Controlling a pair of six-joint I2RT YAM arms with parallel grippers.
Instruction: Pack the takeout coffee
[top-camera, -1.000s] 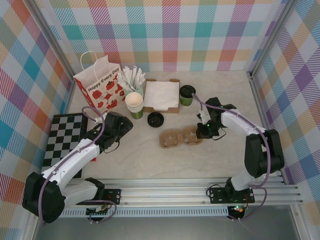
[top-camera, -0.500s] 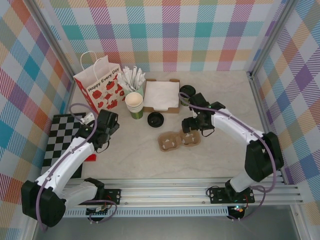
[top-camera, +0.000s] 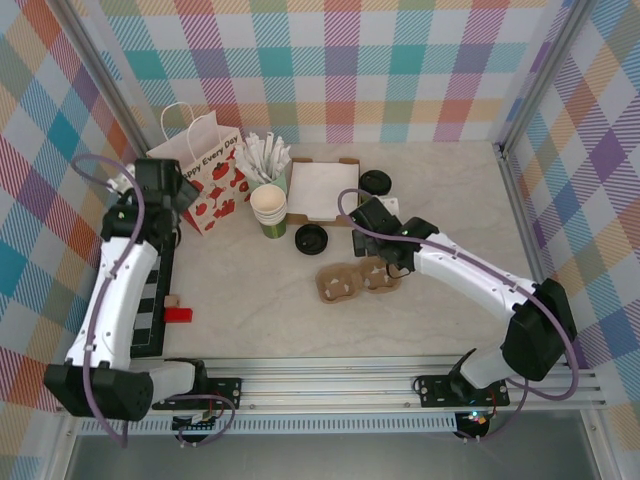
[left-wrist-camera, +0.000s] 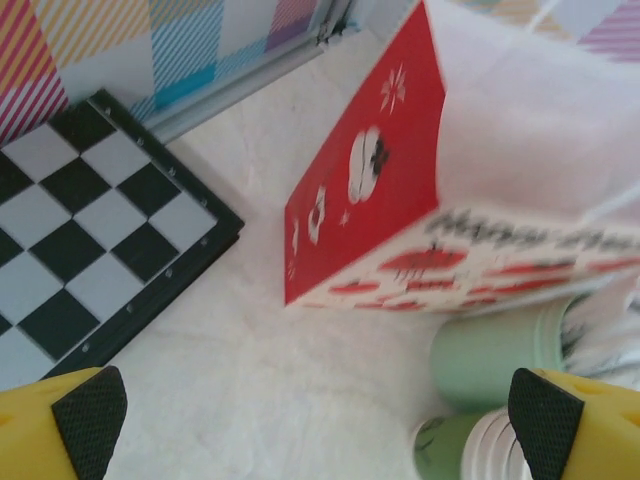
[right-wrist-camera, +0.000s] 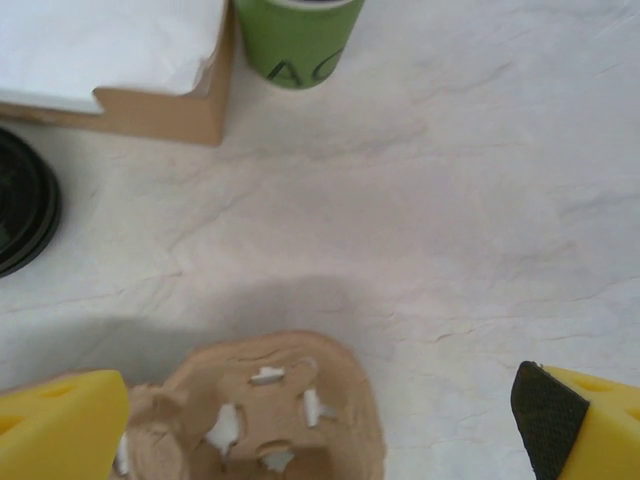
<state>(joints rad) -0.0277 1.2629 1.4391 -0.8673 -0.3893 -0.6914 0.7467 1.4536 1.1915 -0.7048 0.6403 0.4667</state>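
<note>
Progress: early, nothing packed yet | takeout coffee (right-wrist-camera: 295, 40) stands lidded on the worktop (right-wrist-camera: 480, 200), ahead of right end effector (right-wrist-camera: 320, 425), apart from it | right end effector spread wide, empty, above cup carrier (right-wrist-camera: 255, 400) | left end effector (left-wrist-camera: 318, 425) spread, empty, facing gift bag (left-wrist-camera: 380, 200), view blurred | left to do: grasp, seat in carrier, probably bag.

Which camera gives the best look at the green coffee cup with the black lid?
The top external view: the takeout coffee appears from above, black lid on. The right wrist view catches just its green wall, cut off by the frame's top edge.
</note>
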